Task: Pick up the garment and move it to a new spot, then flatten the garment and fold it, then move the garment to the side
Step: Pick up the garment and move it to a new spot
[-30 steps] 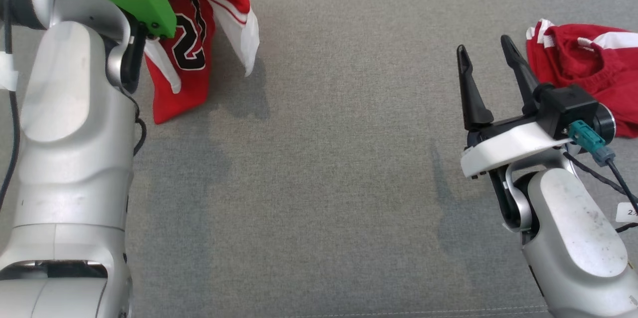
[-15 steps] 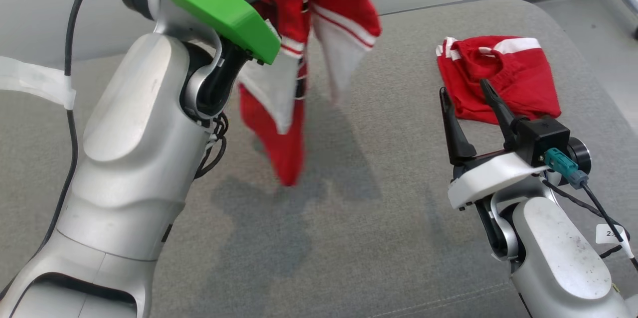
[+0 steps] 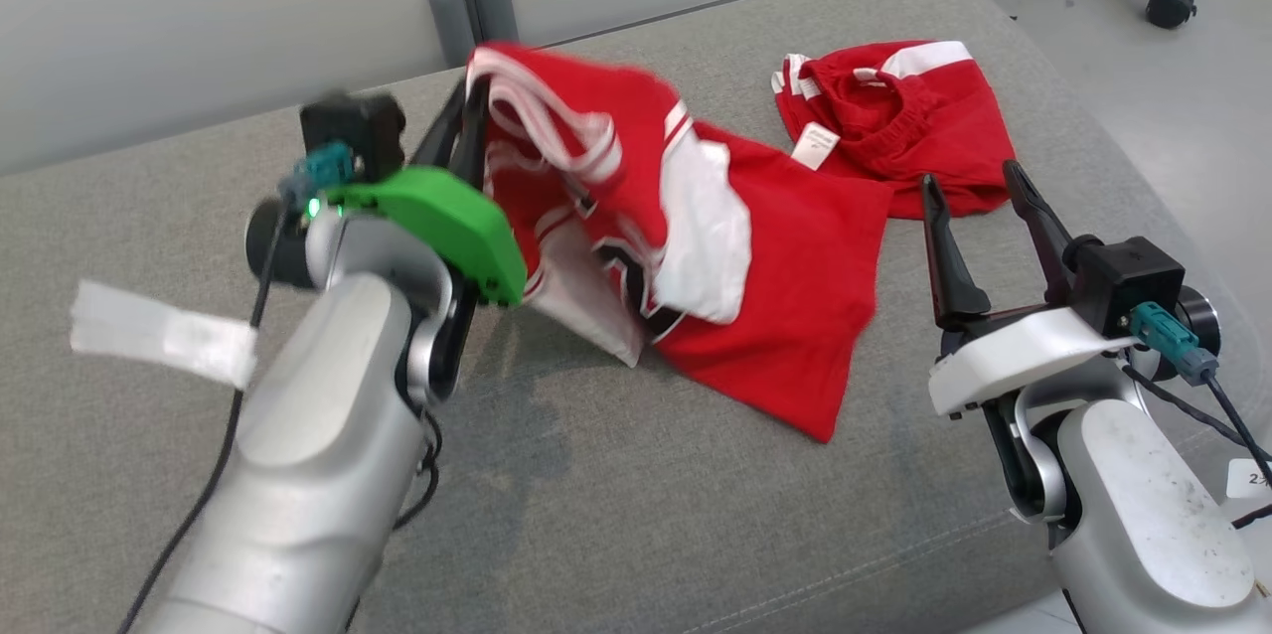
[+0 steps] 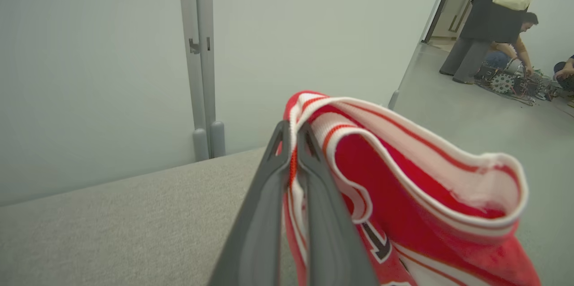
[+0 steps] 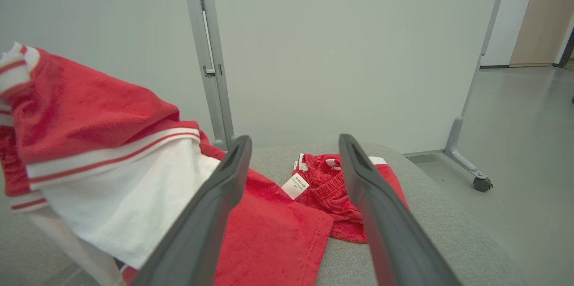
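My left gripper [image 4: 291,132] is pressed together on the striped trim of the jersey [image 3: 795,256]. It pinches at the neck or an armhole, can't tell which. That end is held up off the cushion [image 3: 596,495]. The rest drapes down and away to my right, and the lower part is already lying on the grey fabric.

Key relation: the jersey's long axis runs from the left pinch, at upper left of the head view, slantwise to the free hem corner at lower right. That corner points toward my right side.

My right gripper [image 3: 969,175] is spread wide, holding nothing, fingers pointing away from me. It sits just beside the jersey's right edge without touching it. So the right arm is clearly the nearer one to the loose hem. The left is busy at the opposite end.

The jersey is bunched and folded over itself in the middle, white panel on top, number partly hidden. It is not flat yet.

The shorts [image 3: 894,127] lie beyond it at the far right of the cushion. The jersey's far edge meets or slightly overlaps them, hard to say.

My guess is the next move needs the right gripper to go left and slightly down onto the hem edge. The cloth can then be pulled taut along that axis, keeping clear of the shorts.
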You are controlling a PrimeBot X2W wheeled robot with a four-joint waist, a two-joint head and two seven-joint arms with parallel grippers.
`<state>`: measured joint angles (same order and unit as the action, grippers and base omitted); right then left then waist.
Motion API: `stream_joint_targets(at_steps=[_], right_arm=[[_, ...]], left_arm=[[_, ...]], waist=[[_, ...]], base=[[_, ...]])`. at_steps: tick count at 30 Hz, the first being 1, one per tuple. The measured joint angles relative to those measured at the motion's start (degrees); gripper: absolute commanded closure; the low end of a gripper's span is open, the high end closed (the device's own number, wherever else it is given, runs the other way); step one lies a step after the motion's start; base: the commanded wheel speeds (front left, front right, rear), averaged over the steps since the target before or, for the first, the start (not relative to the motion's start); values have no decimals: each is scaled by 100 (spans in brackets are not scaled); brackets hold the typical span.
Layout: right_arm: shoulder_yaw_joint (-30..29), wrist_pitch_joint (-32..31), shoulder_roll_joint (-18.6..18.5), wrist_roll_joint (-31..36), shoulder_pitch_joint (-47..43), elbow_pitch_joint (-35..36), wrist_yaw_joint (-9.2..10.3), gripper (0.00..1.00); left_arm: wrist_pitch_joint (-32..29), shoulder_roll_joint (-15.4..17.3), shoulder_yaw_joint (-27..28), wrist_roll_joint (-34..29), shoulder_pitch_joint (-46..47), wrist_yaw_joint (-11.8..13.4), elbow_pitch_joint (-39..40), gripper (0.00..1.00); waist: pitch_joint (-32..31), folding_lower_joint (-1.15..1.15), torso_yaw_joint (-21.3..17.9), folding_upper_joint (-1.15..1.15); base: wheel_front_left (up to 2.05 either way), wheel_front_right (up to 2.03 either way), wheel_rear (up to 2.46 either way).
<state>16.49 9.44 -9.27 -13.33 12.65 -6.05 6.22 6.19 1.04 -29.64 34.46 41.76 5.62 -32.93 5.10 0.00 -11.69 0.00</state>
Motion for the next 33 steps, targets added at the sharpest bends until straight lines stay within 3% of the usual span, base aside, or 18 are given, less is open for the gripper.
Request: stream_joint_targets(at_steps=[8,23,24,25,26,27,33], right_arm=[[-29,20,-3,-2,-14,-4,0,0],[147,34,40,-19,-15,-131,-40,0],[158,34,42,-19,-15,-133,-62,0],[166,34,42,-19,-15,-137,-63,0],[170,34,41,-19,-14,-146,-65,0],[176,34,41,-19,-14,-157,-65,0],[229,27,73,-26,-11,-208,-112,0]], left_arm=[[312,296,339,18,-1191,97,-765,100],[546,415,842,116,-1304,105,-1152,100],[545,415,867,125,-1304,105,-1191,96],[545,413,881,125,-1304,105,-1235,67],[545,410,892,125,-1302,105,-1281,17],[542,408,907,126,-1301,108,-1317,0],[553,521,1132,209,-1293,138,-1503,0]], waist=[[74,0,308,0],[27,0,749,0],[28,0,749,0],[30,0,746,0],[33,0,742,0],[36,0,736,0],[54,0,637,0]], base=[[0,0,0],[0,0,0],[0,0,0],[0,0,0],[0,0,0],[0,0,0],[0,0,0]])
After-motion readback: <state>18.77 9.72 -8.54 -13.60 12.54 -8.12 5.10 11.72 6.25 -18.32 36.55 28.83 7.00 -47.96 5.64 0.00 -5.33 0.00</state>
